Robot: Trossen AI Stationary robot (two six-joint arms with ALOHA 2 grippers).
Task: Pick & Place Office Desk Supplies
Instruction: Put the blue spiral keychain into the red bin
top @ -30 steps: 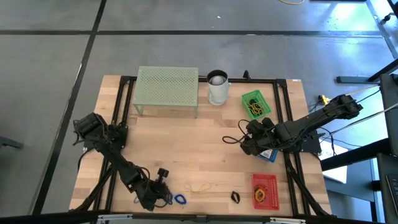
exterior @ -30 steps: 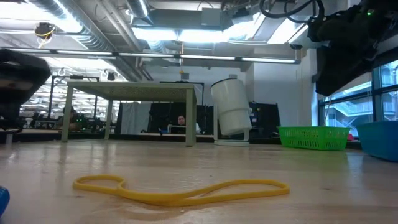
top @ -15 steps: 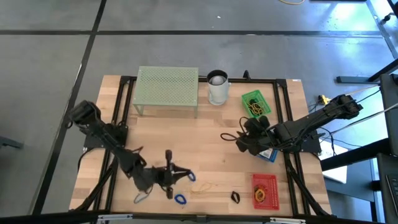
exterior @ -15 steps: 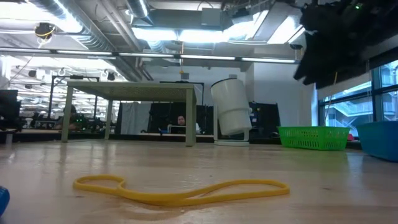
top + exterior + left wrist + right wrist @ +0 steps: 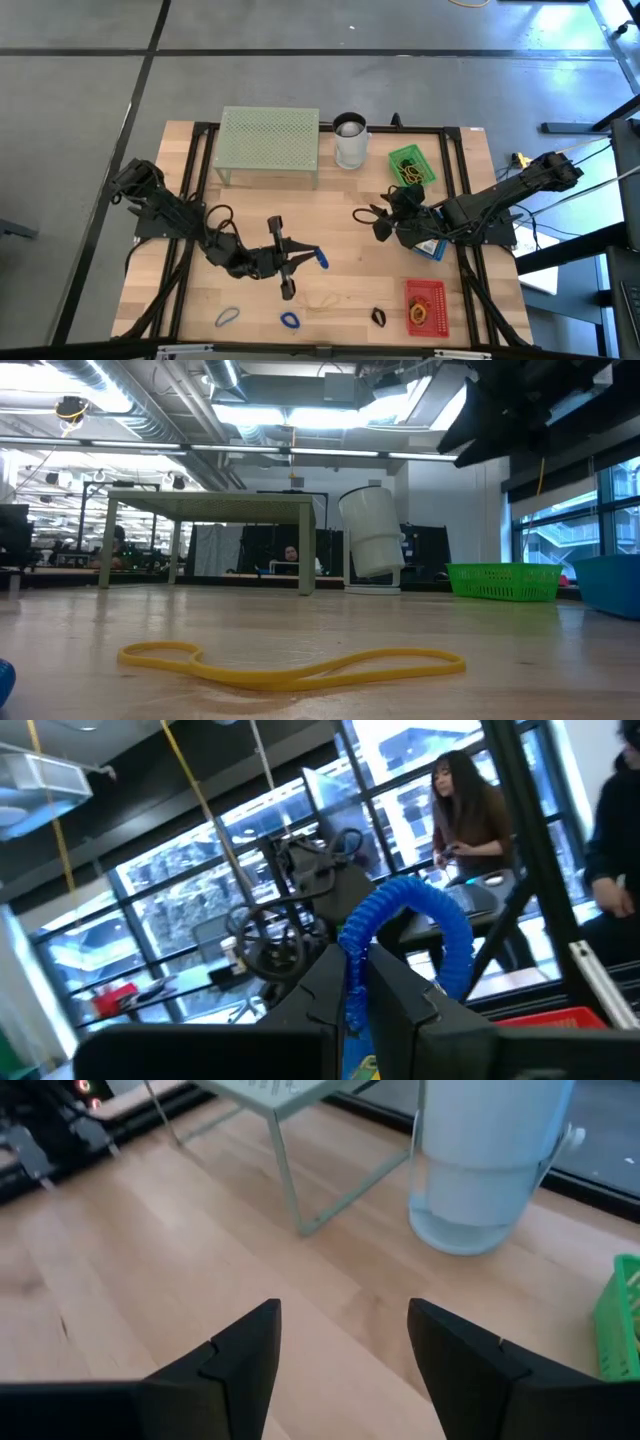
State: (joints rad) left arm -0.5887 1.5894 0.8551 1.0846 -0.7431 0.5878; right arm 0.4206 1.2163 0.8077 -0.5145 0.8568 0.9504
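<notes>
In the high view my left gripper (image 5: 307, 258) hangs over the table's near middle, shut on a blue rubber band (image 5: 319, 259) that also shows in the left wrist view (image 5: 420, 910). Lying flat on the wood near the front edge are a yellow rubber band (image 5: 325, 300) (image 5: 290, 665), a dark blue band (image 5: 290, 320), a pale blue band (image 5: 228, 317) and a black binder clip (image 5: 379, 317). My right gripper (image 5: 370, 222) (image 5: 345, 1315) hovers open above bare wood at the right middle, nothing between its fingers. My left gripper pinches the blue rubber band between its two fingers (image 5: 400, 990) at one end of the loop (image 5: 355, 955). The fingers reach about level toward the table's right, tipped slightly up. The rest of the loop stands out past the fingertips, lifted clear of the table.
A pale green mesh stand (image 5: 270, 145) and a white cup (image 5: 350, 140) stand at the far edge. A green basket (image 5: 410, 167), a blue bin (image 5: 432, 247) and a red basket (image 5: 425, 305) line the right side. Bare wood lies in the middle.
My left gripper has risen from the near edge and gone toward the table's middle and right, tipping from pointing down to about level. The blue band has come up with it, clear of the wood. My right gripper has turned a little and shifted slightly toward the left.
</notes>
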